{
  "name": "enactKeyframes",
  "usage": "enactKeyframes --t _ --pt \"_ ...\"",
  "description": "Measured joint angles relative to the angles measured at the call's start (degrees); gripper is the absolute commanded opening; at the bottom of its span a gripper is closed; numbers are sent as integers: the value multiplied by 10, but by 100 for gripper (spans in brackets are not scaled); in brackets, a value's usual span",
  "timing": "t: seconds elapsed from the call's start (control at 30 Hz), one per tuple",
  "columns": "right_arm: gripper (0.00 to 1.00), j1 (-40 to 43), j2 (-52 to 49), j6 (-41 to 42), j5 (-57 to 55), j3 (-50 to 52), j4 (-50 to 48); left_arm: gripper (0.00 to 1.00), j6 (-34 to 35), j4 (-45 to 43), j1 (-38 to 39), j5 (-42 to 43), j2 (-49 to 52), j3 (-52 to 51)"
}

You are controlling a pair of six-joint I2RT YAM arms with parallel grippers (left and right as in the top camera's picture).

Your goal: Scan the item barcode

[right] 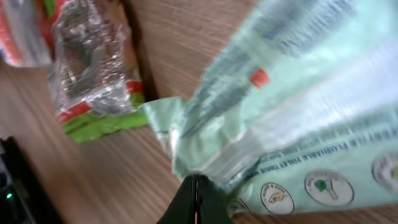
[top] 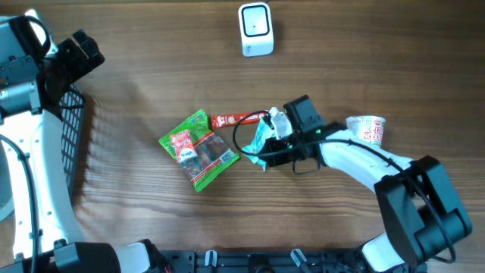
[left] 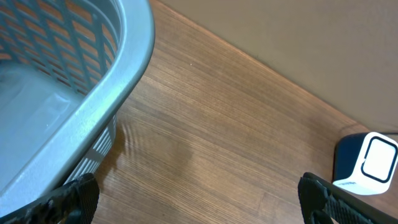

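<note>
Item: pale green wipes packet (right: 298, 112), mid-bench, its edge pinched in my right pincer (right: 194, 202), closed tight. Left pincer (left: 199, 208): wide open, empty.

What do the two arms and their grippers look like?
Both arms have white links and black joints: left arm, right arm. The left gripper and right gripper are black. A thin black cable loops at the right wrist, near a small green light.
</note>
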State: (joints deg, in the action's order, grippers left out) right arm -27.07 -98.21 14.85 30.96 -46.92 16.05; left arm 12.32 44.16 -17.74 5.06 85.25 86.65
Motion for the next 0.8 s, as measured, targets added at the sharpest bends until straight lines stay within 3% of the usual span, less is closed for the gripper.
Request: enactKeyframes --t 0.03,0.07,0.1,0.17,0.2,0.23,0.33,0.4,0.5,0.57,0.6,0.8 --pt "12 0 1 3 -3 6 -6 100 0 0 0 0 0 0" --pt "31 0 4 10 -6 9 -3 100 0 0 0 0 0 0" --pt "39 0 5 11 -6 9 -2 100 0 0 0 0 0 0" --pt "57 0 7 17 3 -12 50 100 0 0 0 0 0 0" --pt "60 0 9 17 5 -32 73 100 0 0 0 0 0 0" --pt "73 0 16 20 7 -68 115 100 0 0 0 0 0 0" --pt "76 0 49 20 1 -131 135 100 0 0 0 0 0 0" --pt "71 0 64 34 -29 -152 132 100 0 0 0 0 0 0" --pt "54 1 63 42 -97 -152 136 100 0 0 0 0 0 0" --pt "29 2 54 55 -134 -152 157 100 0 0 0 0 0 0" --pt "4 2 36 70 -163 -152 181 100 0 0 0 0 0 0" --pt "4 -3 -26 150 -233 -152 247 100 0 0 0 0 0 0"
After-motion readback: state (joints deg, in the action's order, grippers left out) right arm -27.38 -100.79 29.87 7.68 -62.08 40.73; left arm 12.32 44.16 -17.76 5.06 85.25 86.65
